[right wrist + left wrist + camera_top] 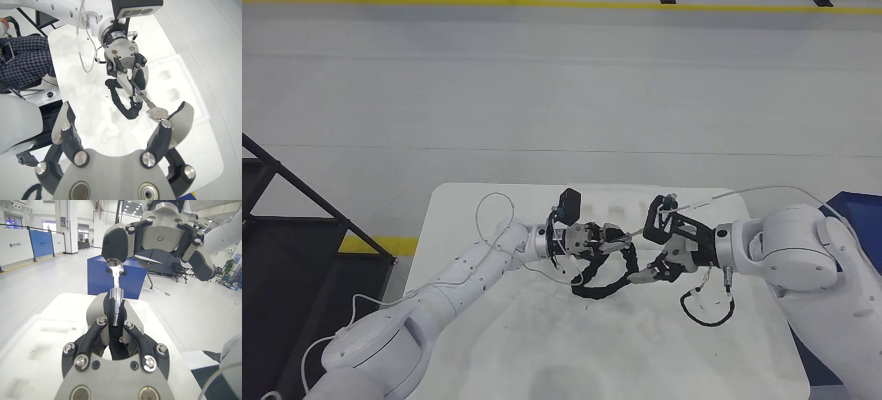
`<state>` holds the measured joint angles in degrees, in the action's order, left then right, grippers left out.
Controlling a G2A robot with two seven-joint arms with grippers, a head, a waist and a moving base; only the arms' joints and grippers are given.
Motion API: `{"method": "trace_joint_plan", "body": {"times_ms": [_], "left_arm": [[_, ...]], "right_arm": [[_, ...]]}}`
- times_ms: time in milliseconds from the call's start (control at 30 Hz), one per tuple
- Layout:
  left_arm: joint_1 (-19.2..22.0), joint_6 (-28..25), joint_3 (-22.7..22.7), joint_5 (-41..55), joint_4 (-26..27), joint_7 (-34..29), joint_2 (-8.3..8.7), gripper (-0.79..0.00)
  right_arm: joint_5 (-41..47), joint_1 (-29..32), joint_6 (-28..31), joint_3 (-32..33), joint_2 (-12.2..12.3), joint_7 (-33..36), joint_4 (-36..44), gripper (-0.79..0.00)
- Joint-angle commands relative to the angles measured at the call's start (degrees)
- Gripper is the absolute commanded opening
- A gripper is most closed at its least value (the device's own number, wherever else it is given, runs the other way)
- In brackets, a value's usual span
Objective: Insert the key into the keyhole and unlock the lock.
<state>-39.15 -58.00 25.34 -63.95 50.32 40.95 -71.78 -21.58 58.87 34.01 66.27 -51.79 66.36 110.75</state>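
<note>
Chrome gleams on the lock cylinder (116,302), which our left gripper (135,85) clamps between its closed pads above the white table (189,147); the black cable (117,102) loops down from it toward the tabletop. We see the key (156,112) seated blade-first in the keyhole (141,93), its bow sticking out; our right gripper (124,111) stands spread wide, gripping nothing, with one fingertip pad (114,245) touching the key's bow.

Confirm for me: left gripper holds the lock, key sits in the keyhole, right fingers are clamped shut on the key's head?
Wrong on the last point. In the right wrist view the right gripper is open, just one of its fingers against the key. The left gripper does hold the lock, key inserted.
</note>
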Motion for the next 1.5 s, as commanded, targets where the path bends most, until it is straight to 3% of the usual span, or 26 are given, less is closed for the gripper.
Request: {"method": "trace_joint_plan", "body": {"times_ms": [0, 433, 1100, 1467], "left_arm": [[0.01, 0.00, 0.04, -1.20, 0.08, 0.62, -0.04, -0.785], [0.48, 0.00, 0.24, -5.64, -0.72, 3.56, -0.43, -0.785], [0.51, 0.00, 1.20, -8.29, -1.82, 5.33, -0.39, -0.785], [0.11, 0.00, 1.67, -7.04, -2.38, 4.40, -0.38, -0.785]], "right_arm": [[0.02, -0.23, 0.09, -0.26, 0.03, -0.16, -0.13, 0.000], [2.66, -1.94, 0.51, -2.21, 0.26, 0.55, -0.72, 0.000], [1.46, -3.22, -4.34, -3.21, 1.01, 3.74, -1.06, 0.000], [-4.86, -3.40, 0.05, -3.04, 1.42, 0.21, 3.09, 0.000]]}}
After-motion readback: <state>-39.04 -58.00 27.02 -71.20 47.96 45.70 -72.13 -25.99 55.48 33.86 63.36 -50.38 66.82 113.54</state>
